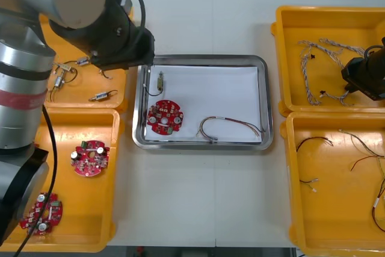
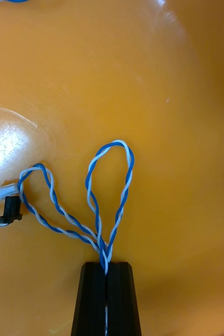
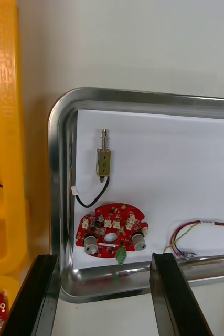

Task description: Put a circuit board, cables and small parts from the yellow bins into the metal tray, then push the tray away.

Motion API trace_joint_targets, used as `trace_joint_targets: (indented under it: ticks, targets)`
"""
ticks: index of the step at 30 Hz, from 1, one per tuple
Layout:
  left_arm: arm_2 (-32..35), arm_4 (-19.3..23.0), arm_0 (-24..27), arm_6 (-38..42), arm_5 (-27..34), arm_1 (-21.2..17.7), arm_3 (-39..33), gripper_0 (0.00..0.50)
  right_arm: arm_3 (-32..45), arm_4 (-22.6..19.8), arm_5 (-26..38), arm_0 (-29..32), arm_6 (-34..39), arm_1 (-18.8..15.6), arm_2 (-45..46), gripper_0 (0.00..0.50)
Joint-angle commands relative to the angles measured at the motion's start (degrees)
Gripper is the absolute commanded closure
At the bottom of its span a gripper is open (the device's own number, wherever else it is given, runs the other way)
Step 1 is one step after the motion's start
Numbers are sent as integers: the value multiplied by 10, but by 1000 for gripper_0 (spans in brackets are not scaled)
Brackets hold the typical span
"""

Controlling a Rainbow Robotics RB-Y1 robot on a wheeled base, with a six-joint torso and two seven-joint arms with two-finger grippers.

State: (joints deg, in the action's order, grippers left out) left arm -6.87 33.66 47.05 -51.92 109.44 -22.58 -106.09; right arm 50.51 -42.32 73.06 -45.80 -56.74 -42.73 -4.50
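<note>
The right claw (image 2: 106, 264) is pinched to a narrow slit on a twisted blue and white cable (image 2: 112, 194), gripping it where two loops cross. The taller loop runs straight out ahead of the fingertips, its long axis in line with the fingers. The second loop leans off to one side and ends at a black connector (image 2: 11, 212) lying on the bin floor. This claw hangs over the far right yellow bin (image 1: 283, 58), toward its outer side, and more twisted cables (image 1: 316, 64) sprawl between it and the bin's inner wall. Ahead of the held loop, bare bin floor lies open.

The left claw (image 3: 104, 256) stands wide and holds nothing, above the left end of the metal tray (image 3: 56, 157). Just past its fingertips and between them, a circuit board (image 3: 112, 236) lies flat on the white tray floor. Beyond the board is a small metal part (image 3: 103, 160), its long axis pointing away from the claw and its black lead curling back to the tray wall. A red and yellow cable (image 3: 195, 231) stretches along the near rim by one finger. By the other finger, a left yellow bin (image 3: 7, 131) sits just outside the rim. Open white floor spreads beyond the part, then the far rim and the tabletop (image 3: 143, 47).
</note>
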Motion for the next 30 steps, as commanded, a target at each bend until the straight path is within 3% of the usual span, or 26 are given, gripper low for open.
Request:
trace_joint_targets:
  ticks: [1, 8, 17, 25, 30]
  targets:
    - [43, 44, 8, -55, 6, -52, -68, 0, 5, 5, -6, 21, 2, 4, 7, 500]
    - [80, 119, -65, -72, 6, -115, -146, 0, 9, 0, -8, 21, -7, 4, 13, 500]
    - [153, 193, -137, -138, 6, -171, -177, 0, 70, 0, 20, 21, -22, -9, 30, 500]
    - [190, 207, -184, -197, 6, -210, -191, 0, 163, 3, 65, 21, -42, -39, 45, 500]
    - [218, 245, -214, -208, 6, -226, -192, 0, 215, 3, 103, 21, -59, -60, 52, 500]
